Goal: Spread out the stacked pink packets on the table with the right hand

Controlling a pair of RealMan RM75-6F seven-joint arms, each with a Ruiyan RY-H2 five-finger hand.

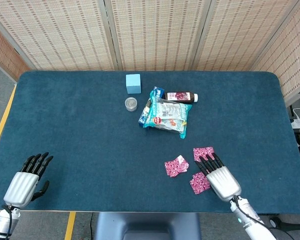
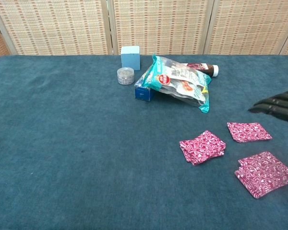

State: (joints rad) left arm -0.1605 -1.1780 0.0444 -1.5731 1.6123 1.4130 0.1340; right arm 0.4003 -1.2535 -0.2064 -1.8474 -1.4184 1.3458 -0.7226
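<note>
- Three flat pink patterned foil packets are lying apart on the bench near its right front: the left packet [image 2: 202, 146], the far packet [image 2: 248, 131] and the near packet [image 2: 262, 173], none touching another.
- The left packet is showing a doubled edge in the chest view, so I am judging that it may be two packets lying stacked.
- My right hand [image 1: 221, 177] is hovering just above the near and far packets with fingers straight and apart, gripping nothing.
- My left hand [image 1: 27, 182] is hovering over the left front edge of the bench, fingers extended, holding nothing.
- Risk, as I judge it: if I am reaching for the left packet carelessly, my palm could be dragging the near packet back against it.
- Another risk: thin foil on the nap could be sliding as one piece instead of separating.
- The bench is covered in dark teal felt-like cloth [image 1: 75, 130].
- Further back are a crinkled teal snack bag [image 1: 164, 115], a small dark bottle with a white cap [image 1: 181, 97], a light blue cube [image 1: 133, 83] and a small round clear jar [image 1: 131, 104].
- Woven cane screen panels [image 1: 155, 32] are closing off the room behind.
</note>
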